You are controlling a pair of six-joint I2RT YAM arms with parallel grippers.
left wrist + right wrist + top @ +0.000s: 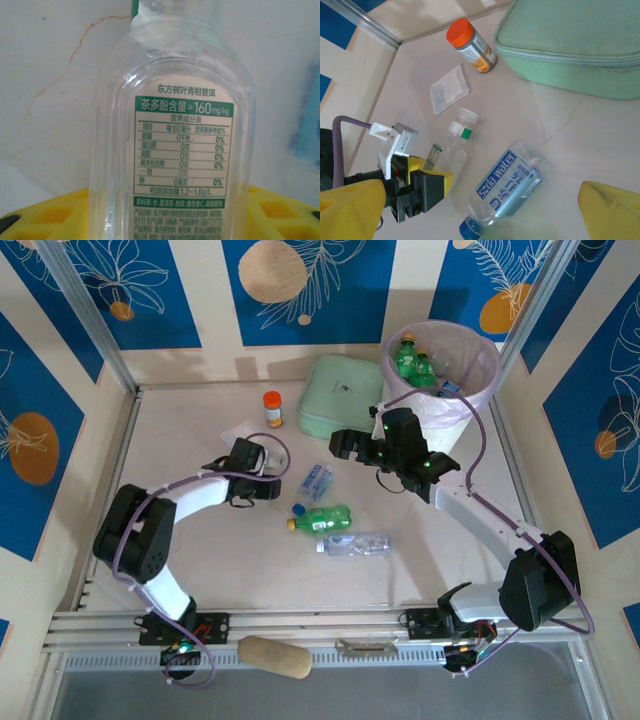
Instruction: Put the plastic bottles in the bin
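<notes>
a few green bottles (410,360) lie in the bin (486,370); four wait on the table (250,570). my left gripper (431,171) straddles the clear tea bottle (170,125), labelled 东方树叶青柑普洱; gripped or not, i cannot tell. my right gripper (345,447) gapes wide and empty above the "soda water" bottle (512,182); a green bottle (322,518) and a clear one (355,543) lie nearby

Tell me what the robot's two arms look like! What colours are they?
The left arm and the right arm both have white tube-shaped links between chunky black joints. A thin purple cable loops along each one. The black left gripper and the black right gripper have yellow fingers. Small green lights glow on the right one.
</notes>
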